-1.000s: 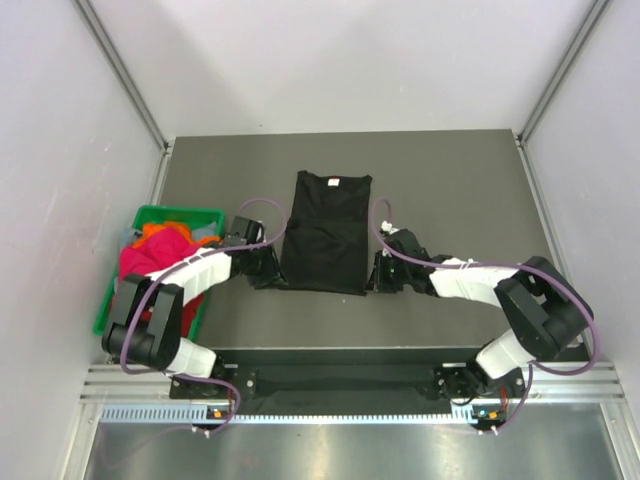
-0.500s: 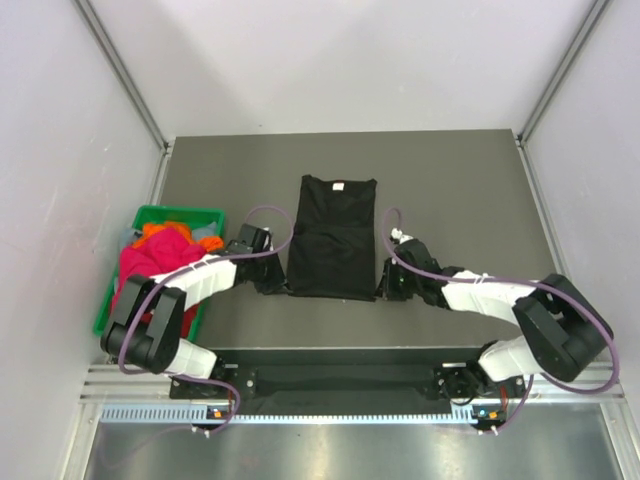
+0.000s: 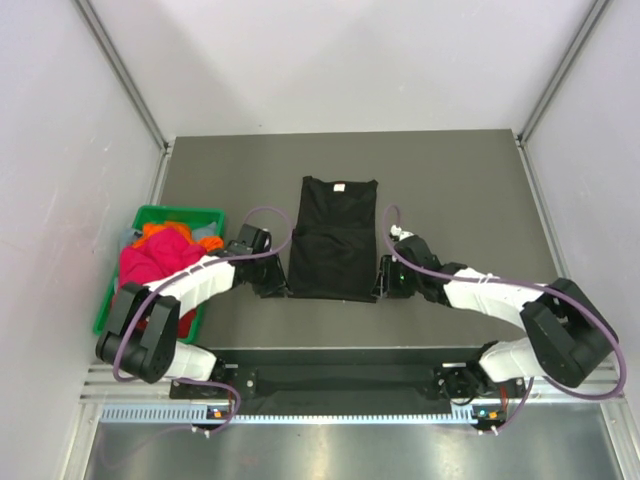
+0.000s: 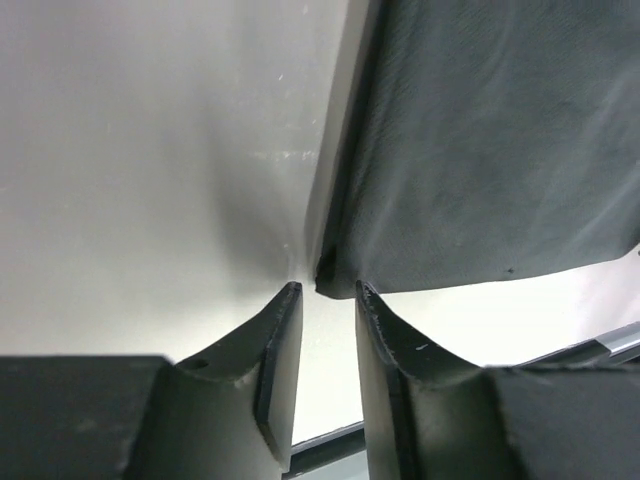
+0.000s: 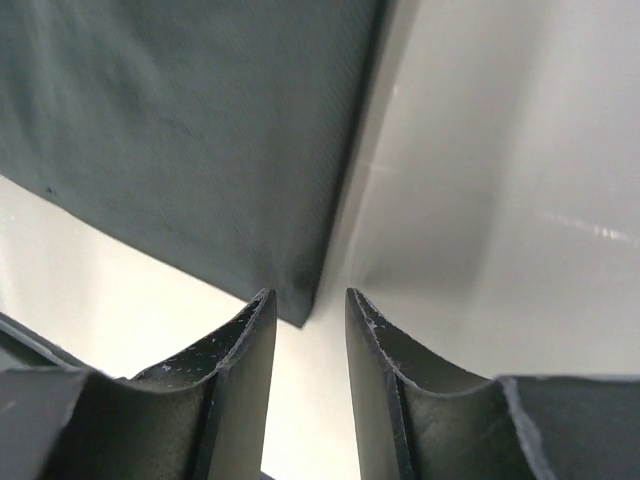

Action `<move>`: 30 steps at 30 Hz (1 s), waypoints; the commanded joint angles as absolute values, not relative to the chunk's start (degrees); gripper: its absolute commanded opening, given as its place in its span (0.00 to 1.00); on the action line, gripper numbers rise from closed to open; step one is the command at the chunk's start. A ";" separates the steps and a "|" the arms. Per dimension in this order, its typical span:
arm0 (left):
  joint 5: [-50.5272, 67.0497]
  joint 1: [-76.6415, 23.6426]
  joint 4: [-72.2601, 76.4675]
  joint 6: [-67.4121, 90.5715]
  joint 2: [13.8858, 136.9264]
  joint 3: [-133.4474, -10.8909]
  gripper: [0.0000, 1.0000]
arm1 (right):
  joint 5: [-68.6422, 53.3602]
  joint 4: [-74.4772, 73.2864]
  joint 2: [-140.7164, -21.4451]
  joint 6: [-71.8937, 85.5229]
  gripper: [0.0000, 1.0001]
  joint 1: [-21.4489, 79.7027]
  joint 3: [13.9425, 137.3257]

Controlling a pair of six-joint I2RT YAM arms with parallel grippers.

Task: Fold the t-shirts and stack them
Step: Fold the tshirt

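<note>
Dark grey flat table (image 3: 460, 180), walled on three sides by pale panels.

Plain black cloth t-shirt (image 3: 335, 240) lies flat at the middle of the table, folded to a tall oblong. Collar end far, hem end near.

Green plastic bin (image 3: 150, 211) sits at the table's left edge, well apart from the black shirt. Inside it is a heap of magenta cloth (image 3: 150, 258) with orange cloth (image 3: 160, 230) at the far side.

Both arms reach in low from the near edge, one to each near corner of the black shirt.

Left gripper (image 3: 268, 283) is at the near left corner. Left wrist view: left gripper (image 4: 325, 290) has its jaws narrowly parted, with nothing between them. The shirt's corner (image 4: 480, 150) lies just ahead of the tips, on the table.

Right gripper (image 3: 383, 283) is at the near right corner. Right wrist view: right gripper (image 5: 308, 295) is likewise narrowly parted and not clamped. The shirt's corner (image 5: 180, 130) shows in the gap at the tips; whether it is touched cannot be told.

Small white neck label (image 3: 338, 185) sits at the collar, far from both grippers.
</note>
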State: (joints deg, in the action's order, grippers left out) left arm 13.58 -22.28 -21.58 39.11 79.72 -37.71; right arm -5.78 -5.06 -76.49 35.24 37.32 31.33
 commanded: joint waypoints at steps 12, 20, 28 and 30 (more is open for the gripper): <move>13.72 -22.41 -19.86 37.18 81.30 -39.64 0.14 | -5.54 -3.08 -79.46 35.59 0.18 36.74 33.23; 10.64 -22.41 -21.36 37.97 82.27 -39.73 0.00 | -5.98 -0.44 -76.82 38.41 0.00 36.74 28.74; 7.74 -22.41 -23.20 38.67 81.47 -40.08 0.00 | -6.15 1.76 -76.03 38.76 0.00 36.83 27.60; 7.64 -22.41 -23.55 38.67 81.39 -40.17 0.00 | -6.24 1.58 -75.41 38.93 0.00 36.83 27.42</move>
